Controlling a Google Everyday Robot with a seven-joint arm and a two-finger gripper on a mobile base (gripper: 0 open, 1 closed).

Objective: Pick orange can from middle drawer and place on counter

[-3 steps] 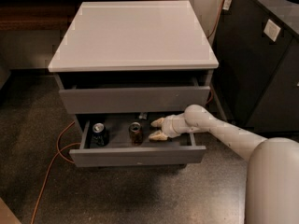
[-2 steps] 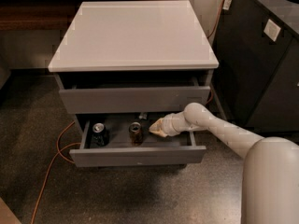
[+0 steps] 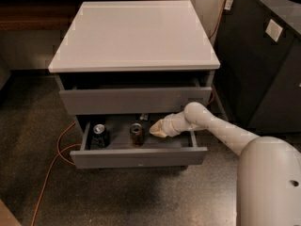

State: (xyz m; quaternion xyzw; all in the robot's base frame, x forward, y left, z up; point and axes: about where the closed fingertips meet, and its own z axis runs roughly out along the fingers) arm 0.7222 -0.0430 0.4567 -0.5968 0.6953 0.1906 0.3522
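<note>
Cans stand upright in the open middle drawer (image 3: 138, 157): the orange can (image 3: 136, 133) near its centre, a dark can (image 3: 99, 134) at the left. The gripper (image 3: 156, 129) reaches into the drawer from the right, just beside the orange can; it is closed. The white counter (image 3: 134, 32) lies above.

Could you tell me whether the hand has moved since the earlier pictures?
Yes, slightly: the hand has edged left inside the middle drawer, closer to the orange can.
</note>
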